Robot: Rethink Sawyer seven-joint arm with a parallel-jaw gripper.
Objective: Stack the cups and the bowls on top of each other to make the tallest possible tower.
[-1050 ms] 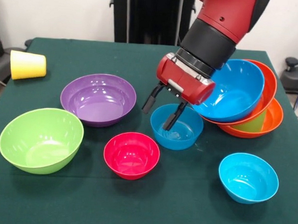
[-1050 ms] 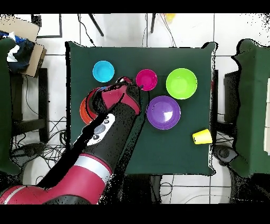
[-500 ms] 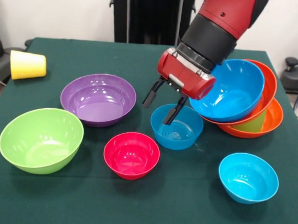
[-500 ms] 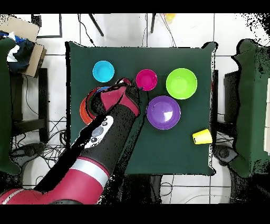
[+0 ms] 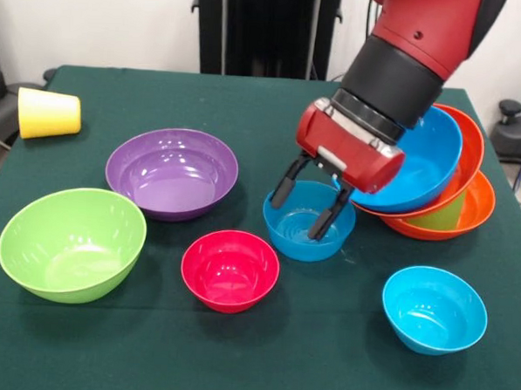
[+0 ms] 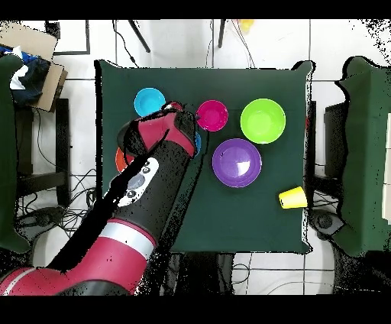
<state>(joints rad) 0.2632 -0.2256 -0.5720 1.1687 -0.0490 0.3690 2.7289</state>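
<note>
My gripper (image 5: 302, 210) is open and hangs well above the table, on the front camera's side of a small blue bowl (image 5: 289, 240) at the table's middle. In the front view one fingertip shows by the bowl's left rim and the other against its inside. Right behind the arm leans the tower (image 5: 458, 183): two orange bowls (image 5: 477, 206), a light green cup (image 5: 445, 213) wedged between them, and a tilted blue bowl (image 5: 424, 164) on top. Loose on the cloth are a pink-red bowl (image 5: 230, 270), a cyan bowl (image 5: 434, 309), a purple bowl (image 5: 172, 171), a lime green bowl (image 5: 72, 242) and a yellow cup (image 5: 48, 113) on its side.
In the overhead view the arm (image 6: 145, 191) covers the tower and most of the small blue bowl. The cyan bowl (image 6: 150, 102), pink-red bowl (image 6: 212, 115), lime green bowl (image 6: 263, 121), purple bowl (image 6: 237, 162) and yellow cup (image 6: 292, 198) show there. The green table (image 6: 229, 76) ends on all sides.
In the front view the open gripper has shifted right and slightly down, from beside the small blue bowl's left rim to in front of the bowl, higher than it. The bowls and cups have not moved.
</note>
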